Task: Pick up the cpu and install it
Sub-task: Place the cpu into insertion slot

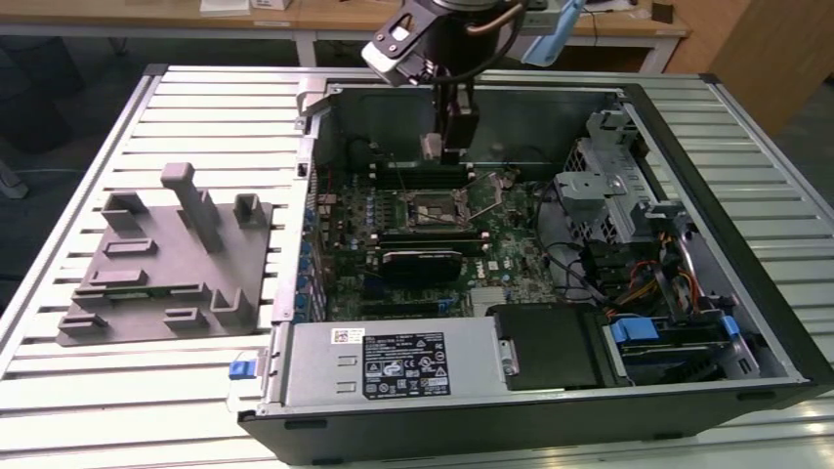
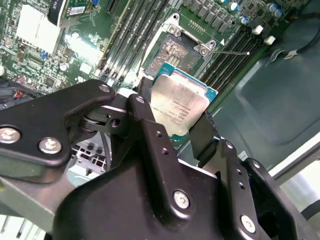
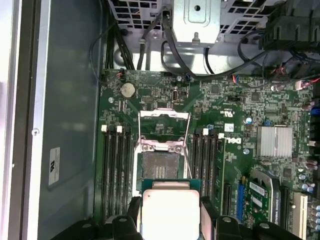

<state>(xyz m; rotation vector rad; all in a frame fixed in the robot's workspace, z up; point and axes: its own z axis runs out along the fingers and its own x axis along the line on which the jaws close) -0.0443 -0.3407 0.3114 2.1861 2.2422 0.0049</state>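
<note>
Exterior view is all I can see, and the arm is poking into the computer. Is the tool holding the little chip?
Observer: Yes. In both wrist views the tool is shut on the cpu, with one of its fingers on each side.
Operator: Is the hole for it open?
Observer: In the first wrist view the socket lies bare, with its metal frame flipped up.
Operator: Is the chip in yet?
Observer: No. In the second wrist view the cpu sits gripped beside the socket, not in it, with its silver top towards the camera.
</note>
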